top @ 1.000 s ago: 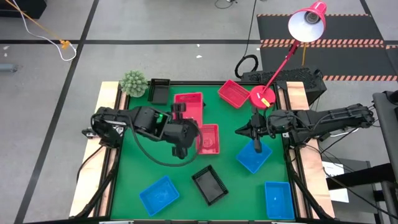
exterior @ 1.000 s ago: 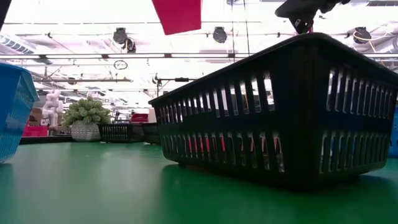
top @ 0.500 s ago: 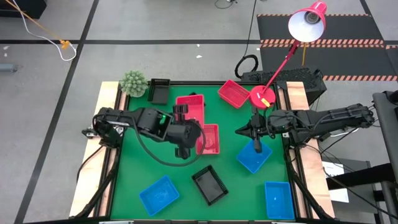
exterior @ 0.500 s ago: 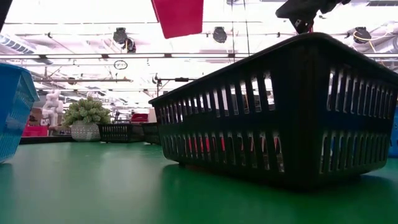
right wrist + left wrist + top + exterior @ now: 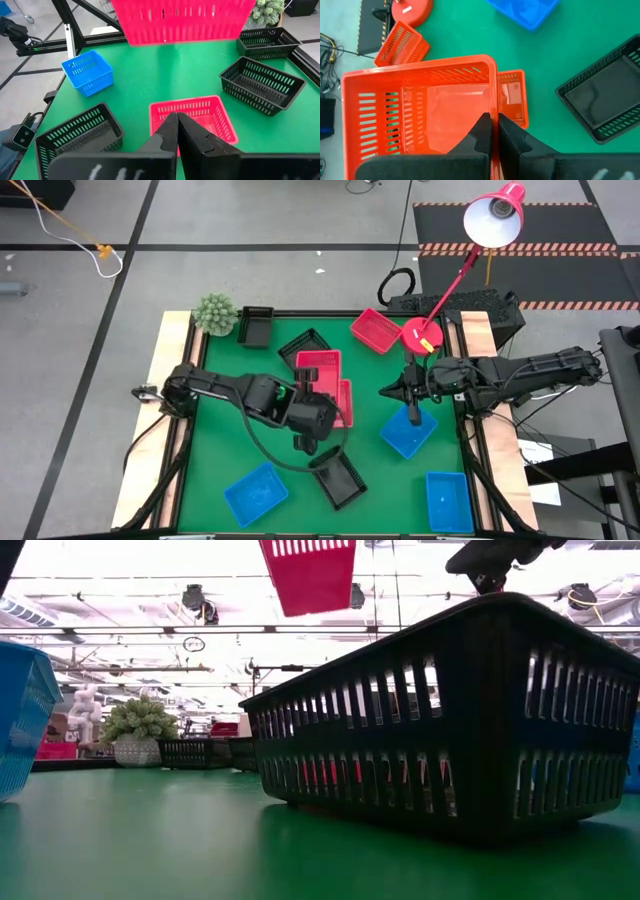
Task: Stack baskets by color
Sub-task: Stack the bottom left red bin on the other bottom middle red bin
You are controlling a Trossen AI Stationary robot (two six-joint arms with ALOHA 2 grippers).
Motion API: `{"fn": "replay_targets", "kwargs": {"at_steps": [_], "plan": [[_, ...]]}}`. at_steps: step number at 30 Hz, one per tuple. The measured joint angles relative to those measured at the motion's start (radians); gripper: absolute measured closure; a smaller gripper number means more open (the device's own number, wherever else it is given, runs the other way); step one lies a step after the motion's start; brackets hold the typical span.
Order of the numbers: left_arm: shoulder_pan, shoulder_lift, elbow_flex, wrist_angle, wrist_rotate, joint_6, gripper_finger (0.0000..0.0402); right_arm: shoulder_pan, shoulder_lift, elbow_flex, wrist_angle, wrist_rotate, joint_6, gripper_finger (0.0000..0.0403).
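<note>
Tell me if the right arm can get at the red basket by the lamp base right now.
Probably yes: the right claw is shut on nothing above a blue basket, and nothing stands between it and the red basket beside the lamp base.

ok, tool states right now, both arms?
Left tool: shut on the rim of a red basket, lifted above the table.
Right tool: shut, holding nothing, hovering over the table's right half.

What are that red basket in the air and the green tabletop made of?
The red basket looks like moulded plastic: thin slotted walls, a smooth, slightly glossy surface. The green tabletop seems a smooth mat or painted board with a soft sheen; which, I cannot tell.
</note>
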Motion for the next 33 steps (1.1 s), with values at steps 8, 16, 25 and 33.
{"fn": "replay_targets", "kwargs": {"at_steps": [8,16,25,33], "plan": [[-0.004,0.082,0.0,0.003,-0.009,-0.021,0.0393,0.0,0.0,0.0,-0.011,0.0,0.0,0.0403],[-0.004,0.151,0.0,0.036,-0.019,0.005,0.0394,0.0,-0.009,0.0,-0.02,0.0,0.0,0.0403],[-0.004,0.197,-0.001,0.079,-0.01,0.026,0.0394,0.016,-0.096,0.0,-0.094,0.004,0.007,0.0403],[0.007,0.2,-0.102,0.179,-0.006,0.027,0.0394,0.047,-0.148,0.0,-0.109,0.007,0.007,0.0403]]}}
